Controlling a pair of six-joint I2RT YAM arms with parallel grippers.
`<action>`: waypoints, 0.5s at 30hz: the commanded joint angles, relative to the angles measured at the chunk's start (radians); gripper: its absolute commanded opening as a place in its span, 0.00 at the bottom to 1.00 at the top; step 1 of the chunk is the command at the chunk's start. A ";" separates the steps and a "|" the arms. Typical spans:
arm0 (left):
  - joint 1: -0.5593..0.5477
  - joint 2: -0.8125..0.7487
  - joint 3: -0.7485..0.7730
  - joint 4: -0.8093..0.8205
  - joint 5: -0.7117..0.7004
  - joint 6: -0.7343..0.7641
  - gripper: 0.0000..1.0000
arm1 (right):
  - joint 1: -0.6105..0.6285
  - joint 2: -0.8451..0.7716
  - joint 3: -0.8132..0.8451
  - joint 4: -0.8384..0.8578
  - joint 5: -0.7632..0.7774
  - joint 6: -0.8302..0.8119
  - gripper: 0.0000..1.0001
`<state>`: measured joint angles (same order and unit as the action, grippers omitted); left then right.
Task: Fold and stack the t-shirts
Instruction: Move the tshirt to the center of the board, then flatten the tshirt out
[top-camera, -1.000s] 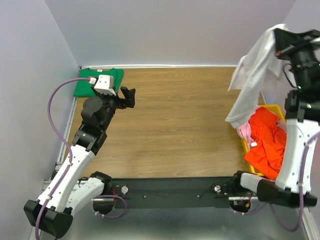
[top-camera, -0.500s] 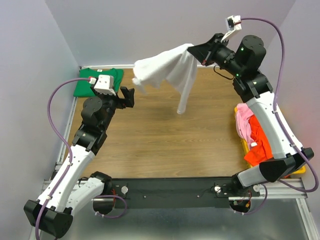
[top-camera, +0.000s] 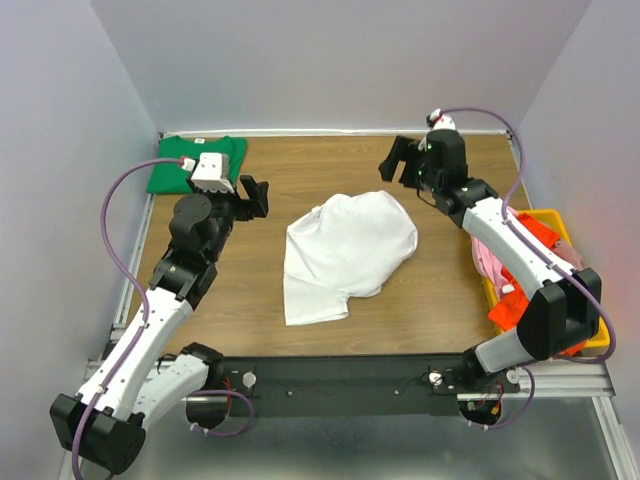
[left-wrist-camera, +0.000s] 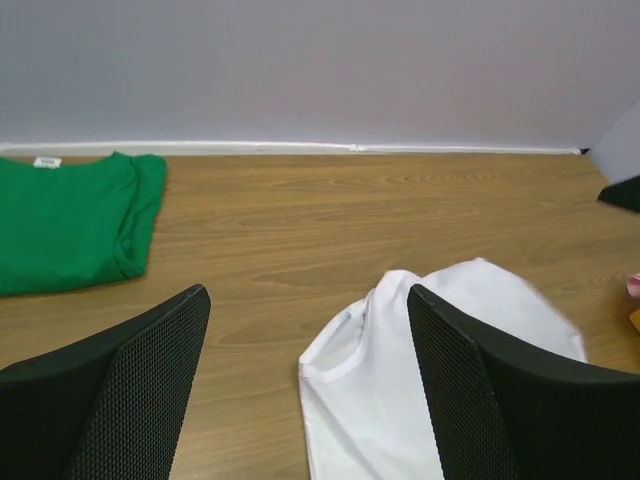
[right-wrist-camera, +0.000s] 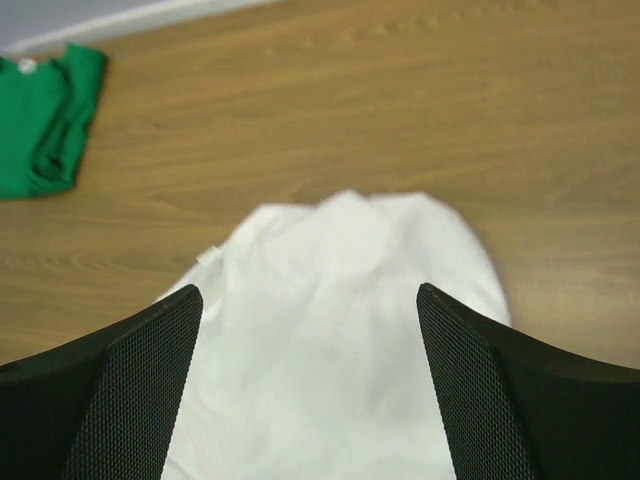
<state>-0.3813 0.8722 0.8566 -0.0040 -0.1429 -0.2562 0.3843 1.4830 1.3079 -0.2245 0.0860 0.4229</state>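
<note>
A white cotton short-sleeved t-shirt (top-camera: 345, 255) lies unfolded and rumpled in the middle of the wood-grain counter (top-camera: 330, 170), touched by neither arm. In the left wrist view its collar opening faces the camera.

The left jaws hang above the counter just left of the white shirt, spread wide with nothing between their black mesh-faced fingers (left-wrist-camera: 130, 385). The right jaws hover over the counter just beyond the shirt's far right edge, also spread wide and empty, their fingers (right-wrist-camera: 500, 390) framing the shirt below.

A bright green t-shirt (top-camera: 185, 160), folded flat, sits in the far left corner of the counter, well apart from the white one, with a small white neck label (top-camera: 199, 141) on its far edge.

At the right edge stands a yellow plastic bin (top-camera: 590, 340) holding a crumpled orange-red t-shirt (top-camera: 515, 305) and a pink t-shirt (top-camera: 487, 262), partly hidden behind the right arm (top-camera: 520, 250).
</note>
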 joint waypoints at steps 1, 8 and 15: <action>-0.062 -0.006 -0.080 -0.047 -0.107 -0.142 0.87 | 0.002 -0.020 -0.058 -0.013 0.049 0.004 0.94; -0.225 0.117 -0.169 -0.146 -0.196 -0.379 0.87 | 0.002 0.019 -0.072 -0.009 -0.055 -0.015 0.94; -0.283 0.180 -0.231 -0.281 -0.201 -0.554 0.85 | 0.001 0.098 -0.058 0.001 -0.116 -0.047 0.93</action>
<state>-0.6304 1.0317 0.6422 -0.1902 -0.2981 -0.6617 0.3847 1.5352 1.2369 -0.2329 0.0334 0.4049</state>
